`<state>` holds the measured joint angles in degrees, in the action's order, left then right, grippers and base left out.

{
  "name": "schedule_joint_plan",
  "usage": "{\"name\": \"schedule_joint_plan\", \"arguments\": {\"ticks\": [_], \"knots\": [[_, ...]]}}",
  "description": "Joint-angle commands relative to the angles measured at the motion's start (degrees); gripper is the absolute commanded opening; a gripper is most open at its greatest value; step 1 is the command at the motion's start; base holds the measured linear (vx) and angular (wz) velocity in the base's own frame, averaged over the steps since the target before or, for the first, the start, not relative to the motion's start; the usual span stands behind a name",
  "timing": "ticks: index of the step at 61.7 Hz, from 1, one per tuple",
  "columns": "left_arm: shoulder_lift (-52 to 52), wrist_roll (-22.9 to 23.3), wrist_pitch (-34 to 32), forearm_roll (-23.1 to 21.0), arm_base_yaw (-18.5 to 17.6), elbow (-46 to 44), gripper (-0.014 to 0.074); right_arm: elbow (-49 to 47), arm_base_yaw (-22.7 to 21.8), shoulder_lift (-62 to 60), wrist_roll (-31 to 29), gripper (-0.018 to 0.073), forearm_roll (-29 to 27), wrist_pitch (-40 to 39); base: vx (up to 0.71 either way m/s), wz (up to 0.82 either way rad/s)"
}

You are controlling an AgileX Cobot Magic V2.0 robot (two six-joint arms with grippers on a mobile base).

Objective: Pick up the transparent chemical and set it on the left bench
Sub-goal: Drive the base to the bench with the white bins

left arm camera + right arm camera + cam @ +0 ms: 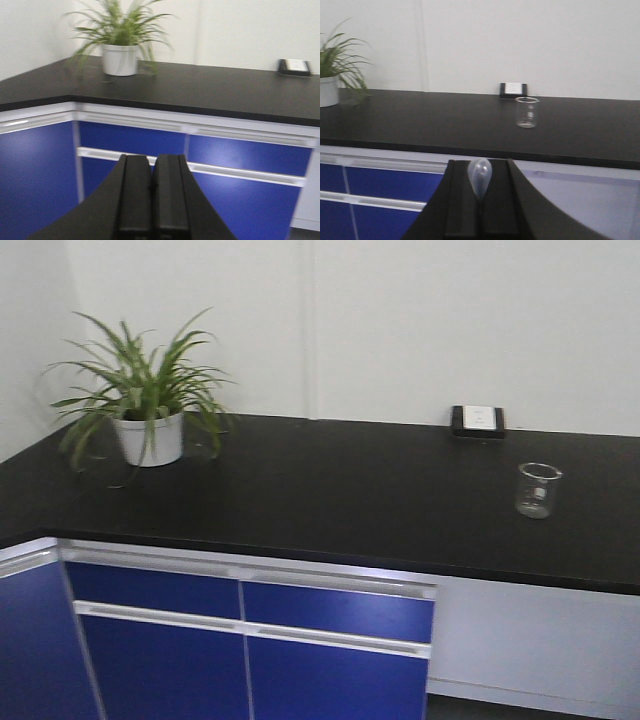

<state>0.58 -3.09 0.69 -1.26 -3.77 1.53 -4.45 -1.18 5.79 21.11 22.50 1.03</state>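
The transparent chemical point(479, 176) is a clear, faintly bluish pipette. Its small bulb sticks up between the black fingers of my right gripper point(480, 164), which is shut on its stem; the remainder of the stem is hidden between the pads. My left gripper point(152, 159) is shut with nothing in it and hangs in front of the blue cabinet doors point(135, 145). Neither gripper shows in the front view. The left bench is out of view.
Ahead is a black worktop point(350, 490) with a white wall socket in a black frame point(478, 420). A small clear glass beaker point(538, 490) stands at its right. A potted plant point(148, 405) sits in the left corner. Blue cabinets point(250, 640) run below the edge.
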Motion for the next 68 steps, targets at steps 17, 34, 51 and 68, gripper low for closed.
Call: {"name": "schedule_joint_plan", "arguments": {"ticks": [17, 34, 51, 68], "knots": [[1.10, 0.45, -4.49, -0.04, -0.10, 0.93, -0.0003, -1.84, -0.17, 0.51, 0.01, -0.0003, 0.09, -4.22, -0.15, 0.86], [1.10, 0.45, -4.49, -0.04, -0.10, 0.93, -0.0003, -1.84, -0.17, 0.51, 0.01, -0.0003, 0.09, -4.08, -0.08, 1.08], [1.10, 0.45, -4.49, -0.04, -0.10, 0.93, -0.0003, -1.84, -0.17, 0.51, 0.01, -0.0003, 0.09, -4.08, 0.03, 1.02], [1.10, 0.45, -4.49, -0.04, -0.10, 0.93, -0.0003, -1.84, -0.17, 0.51, 0.01, -0.0003, 0.09, -4.04, 0.12, 0.85]]}}
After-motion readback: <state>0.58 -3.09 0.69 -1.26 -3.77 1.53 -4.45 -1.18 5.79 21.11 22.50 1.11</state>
